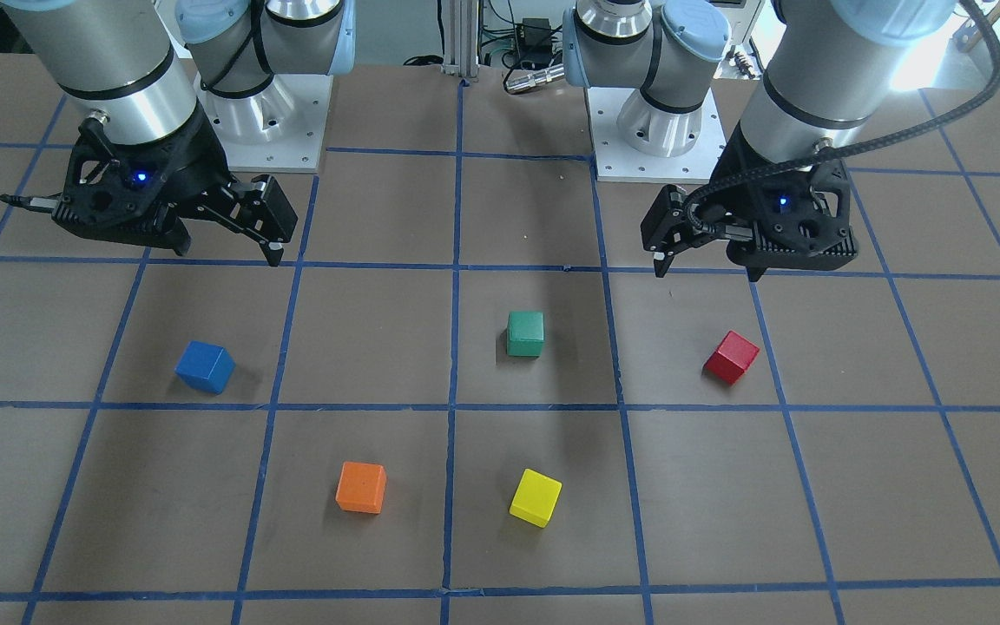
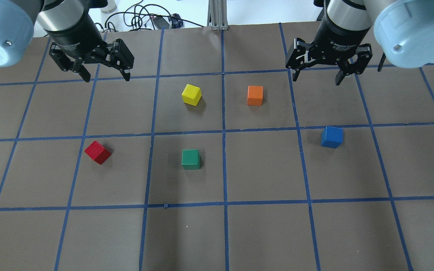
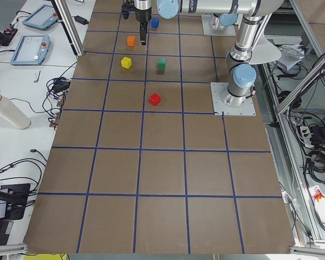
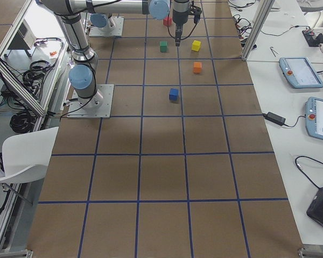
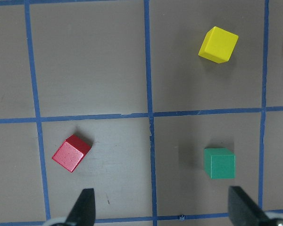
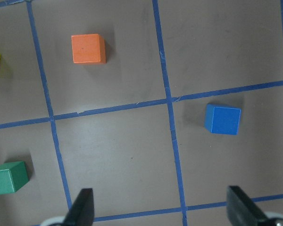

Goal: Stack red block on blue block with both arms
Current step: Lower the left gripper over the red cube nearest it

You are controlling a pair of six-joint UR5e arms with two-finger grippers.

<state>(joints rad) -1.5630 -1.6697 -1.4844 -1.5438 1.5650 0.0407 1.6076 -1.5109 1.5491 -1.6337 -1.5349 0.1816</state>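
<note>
The red block (image 2: 97,152) lies on the brown gridded table on my left side, tilted to the grid; it also shows in the left wrist view (image 5: 71,153) and the front view (image 1: 732,357). The blue block (image 2: 332,137) lies on my right side and shows in the right wrist view (image 6: 222,119) and the front view (image 1: 205,366). My left gripper (image 2: 107,78) hangs open and empty above the table, beyond the red block. My right gripper (image 2: 317,80) hangs open and empty, beyond the blue block. Both blocks stand apart from everything else.
A green block (image 2: 191,159), a yellow block (image 2: 191,94) and an orange block (image 2: 255,95) lie between the two task blocks. The arms' base plates (image 1: 267,130) stand at the robot's side of the table. Tablets and cables lie beyond the far edge.
</note>
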